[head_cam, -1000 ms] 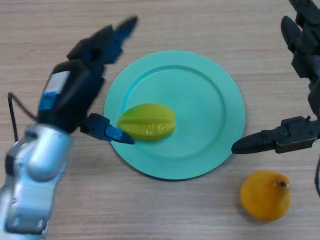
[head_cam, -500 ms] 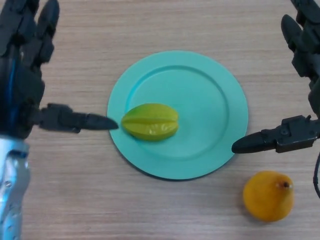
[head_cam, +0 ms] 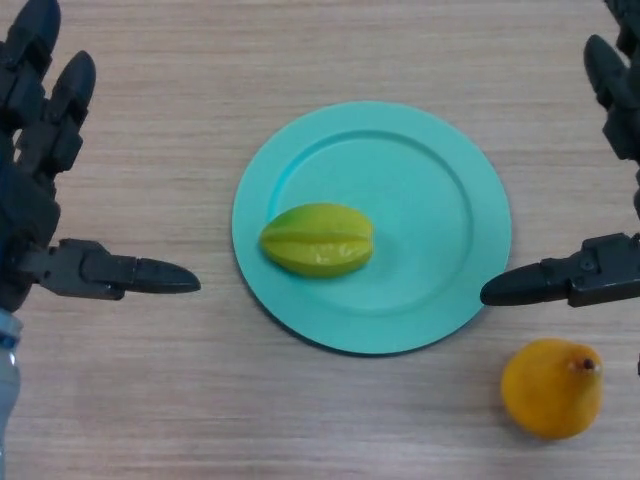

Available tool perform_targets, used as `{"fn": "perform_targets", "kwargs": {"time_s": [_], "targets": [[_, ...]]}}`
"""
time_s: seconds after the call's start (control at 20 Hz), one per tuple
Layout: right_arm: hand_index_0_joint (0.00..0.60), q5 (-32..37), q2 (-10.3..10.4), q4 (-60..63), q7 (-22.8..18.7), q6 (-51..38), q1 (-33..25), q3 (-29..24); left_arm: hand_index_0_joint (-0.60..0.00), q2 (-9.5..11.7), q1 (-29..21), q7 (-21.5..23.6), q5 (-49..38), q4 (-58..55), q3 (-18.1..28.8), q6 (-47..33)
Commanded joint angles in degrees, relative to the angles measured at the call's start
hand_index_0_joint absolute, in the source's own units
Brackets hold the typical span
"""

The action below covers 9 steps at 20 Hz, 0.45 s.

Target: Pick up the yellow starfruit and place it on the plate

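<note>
Since the earlier frames the left robot hand has drawn back from the plate; it now sits well left of the plate, clear of it, fingers straight and spread, thumb pointing toward the plate's rim. There is one plate, two fruits and two hands. The plate is a round, smooth turquoise disc with a raised rim, lying on the pale wood-grain bench. The yellow starfruit, a ribbed oval of glossy yellow-green, lies on the plate's left half, touched by nothing. Off the plate, near its lower right edge, one smooth orange-yellow pear-shaped fruit with a small stem rests on the bench. The right robot hand hangs just right of the plate, fingers spread and straight, thumb tip at the rim, holding nothing.
</note>
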Motion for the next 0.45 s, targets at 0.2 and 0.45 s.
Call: {"fn": "perform_targets", "kwargs": {"time_s": [0.2, 0.45], "targets": [[0.000, 2.75, -1.03, -1.98, -1.23, -8.79, -1.93, -1.80, 0.000, 2.24, -2.26, 1.13, -2.46, -4.87, 3.67, -3.05], [0.000, 1.84, -0.80, -2.85, -1.09, -8.43, -1.52, -1.35, 0.000, 2.19, -2.16, 0.86, -1.91, -4.80, 3.79, -3.97]]}}
